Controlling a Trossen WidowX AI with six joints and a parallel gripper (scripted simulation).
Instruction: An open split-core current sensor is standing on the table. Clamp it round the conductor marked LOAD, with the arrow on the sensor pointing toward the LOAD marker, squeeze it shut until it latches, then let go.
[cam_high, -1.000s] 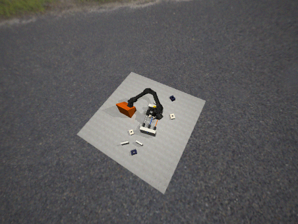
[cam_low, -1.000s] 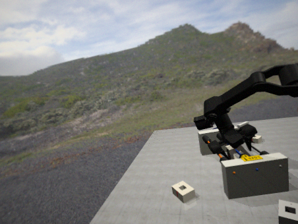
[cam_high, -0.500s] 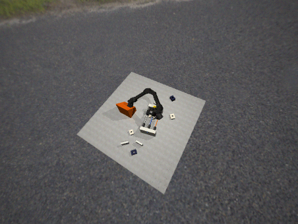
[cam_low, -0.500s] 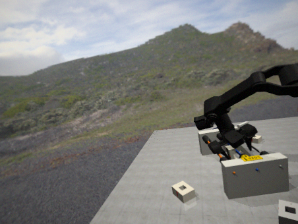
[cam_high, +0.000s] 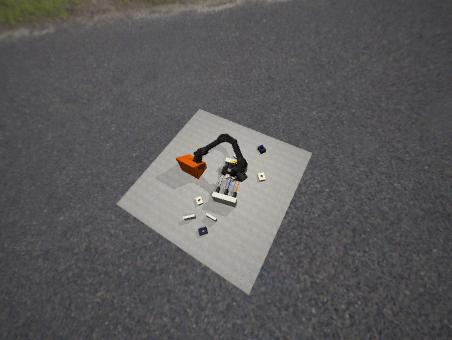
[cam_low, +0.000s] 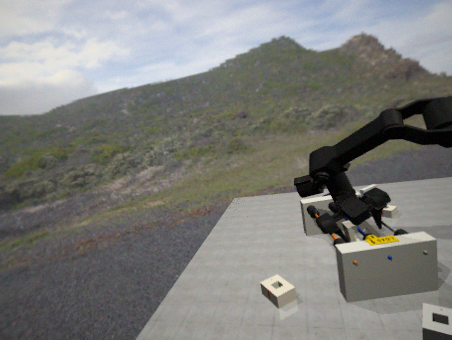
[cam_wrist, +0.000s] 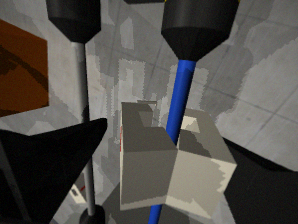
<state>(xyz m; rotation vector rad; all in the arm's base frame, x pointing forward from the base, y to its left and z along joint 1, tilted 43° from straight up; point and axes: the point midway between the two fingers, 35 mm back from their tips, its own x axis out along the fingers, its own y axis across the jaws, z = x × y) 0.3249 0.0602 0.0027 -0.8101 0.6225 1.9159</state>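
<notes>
The sensor, two pale blocky halves at an angle to each other, is round or astride the blue conductor. The conductor runs between the halves and shows again below them. A red mark shows at the left half's outer edge; the arrow is not readable and no latch shows. My gripper is open. Its left finger stands apart from the sensor, by the grey conductor; its right finger is partly behind the right half, contact unclear. The yellow LOAD marker sits on one end block, in line with the blue conductor.
The end blocks carry grey, blue and orange conductors; the orange conductor is beside the blue. A pale square block, dark blocks and white bars lie about. The orange box is by the arm's base.
</notes>
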